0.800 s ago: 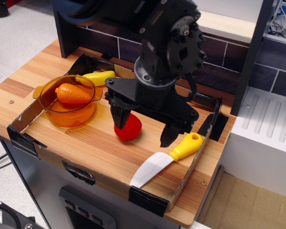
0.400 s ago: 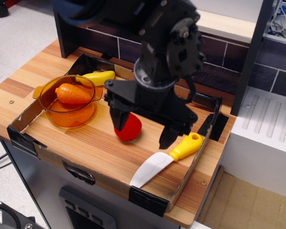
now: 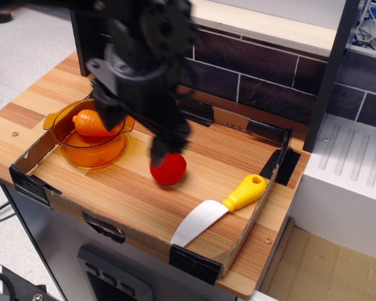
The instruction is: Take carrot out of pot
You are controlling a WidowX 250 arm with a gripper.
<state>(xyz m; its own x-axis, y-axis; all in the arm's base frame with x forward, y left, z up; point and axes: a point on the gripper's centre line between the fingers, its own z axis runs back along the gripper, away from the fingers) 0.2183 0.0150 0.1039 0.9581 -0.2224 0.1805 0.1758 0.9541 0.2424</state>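
Observation:
The orange carrot (image 3: 89, 123) lies inside the transparent amber pot (image 3: 88, 152) at the left of the board. My black gripper (image 3: 136, 133) hangs open and empty just right of the pot, blurred by motion. Its left finger (image 3: 110, 116) overlaps the pot's right rim and the carrot's right end. Its right finger (image 3: 161, 150) is above the red strawberry (image 3: 169, 169). I cannot tell whether the left finger touches the pot.
A toy knife (image 3: 217, 209) with a yellow handle lies at the front right. A low cardboard wall (image 3: 272, 160) rings the wooden board (image 3: 213, 157). A dark brick wall (image 3: 263, 75) stands behind, and a white unit (image 3: 348, 175) to the right.
The gripper has swung left from over the strawberry and knife to the pot's right rim, still open. It now hides the yellow banana. Carrot, pot, strawberry and knife have not moved.

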